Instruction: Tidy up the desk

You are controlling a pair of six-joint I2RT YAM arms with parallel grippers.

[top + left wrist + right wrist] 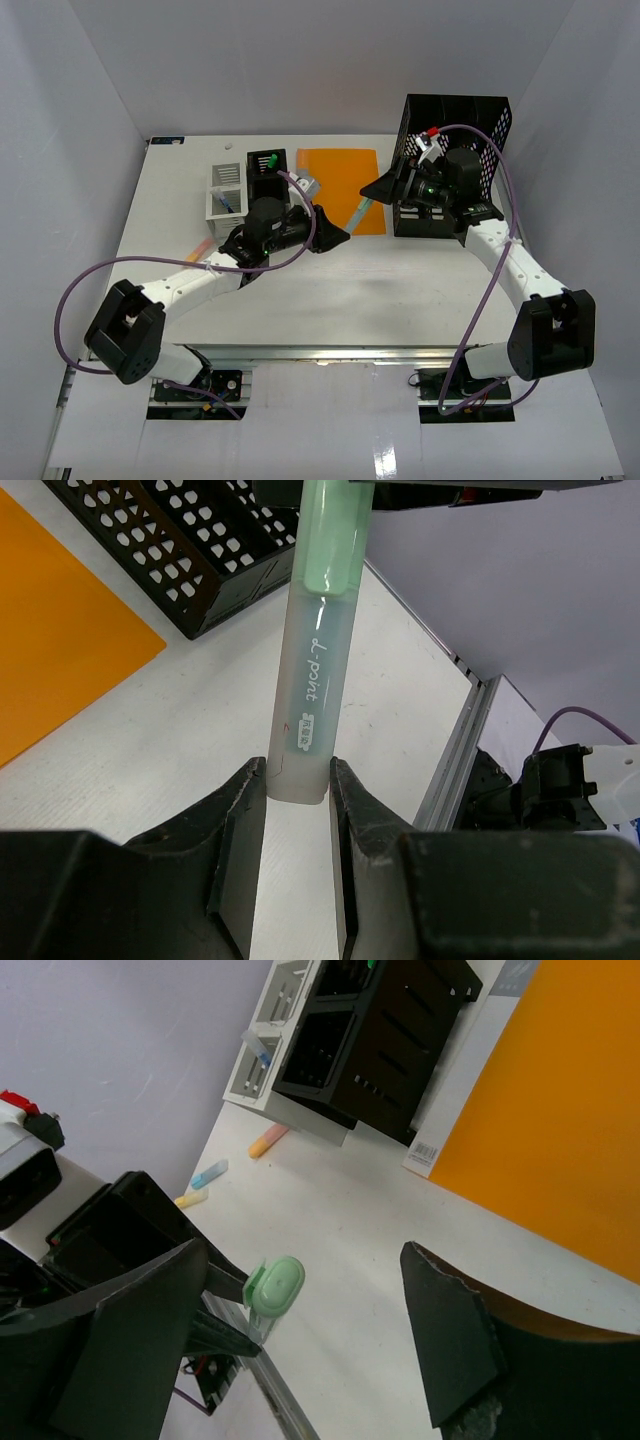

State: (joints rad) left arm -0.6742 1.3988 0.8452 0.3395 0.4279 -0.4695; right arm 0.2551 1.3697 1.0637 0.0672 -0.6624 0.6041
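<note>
Highlighter point(312, 660) is clamped in the left gripper point(298, 780) above the desk point(330, 290) middle; right gripper point(385, 187) jaws are spread wide around its cap. Orange sheet point(338, 175) and mesh rack point(490, 120) are parked along the back edge. White walls point(300, 60) all round.

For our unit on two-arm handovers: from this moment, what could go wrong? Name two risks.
1. The left gripper pinches the green highlighter between its fingers only at the tail end, so it may pivot or slip.
2. The right gripper is open, but the cap sits near one finger, off centre. Closing could knock it onto the desk.
</note>
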